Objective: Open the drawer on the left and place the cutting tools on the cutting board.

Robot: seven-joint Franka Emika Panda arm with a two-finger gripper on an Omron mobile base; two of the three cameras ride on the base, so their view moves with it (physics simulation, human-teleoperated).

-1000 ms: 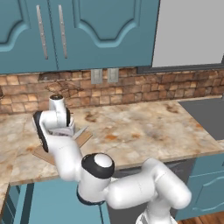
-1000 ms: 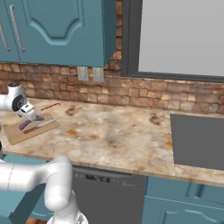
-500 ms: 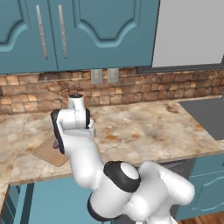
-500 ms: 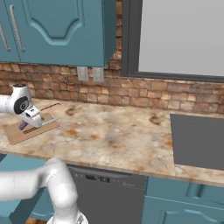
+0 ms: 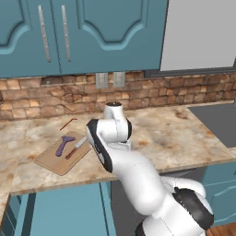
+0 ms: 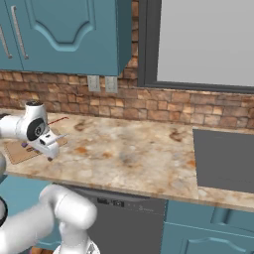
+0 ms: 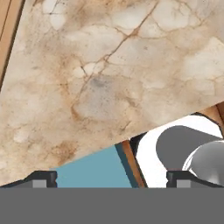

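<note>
So your arm has swung right off the board (image 5: 60, 159); peeler (image 5: 62, 144) and knife (image 5: 76, 147) both lie on it. Hand (image 7: 111, 179) is wide open, empty, over bare worktop (image 7: 109, 65). Looks done.

Arm (image 5: 124, 166): glossy white rounded link housings, tubular sections. Joints: dark grey-black bands and circular end caps between links. Wrist housing (image 6: 34, 128): white, round grey cap, dark ring. Finger tips (image 7: 41, 178): small, dark, blocky. No cables, markings visible.

Marbled counter (image 5: 175, 133) — cutting board (image 5: 51, 159) and red stick (image 5: 67, 123) lie on it.
</note>
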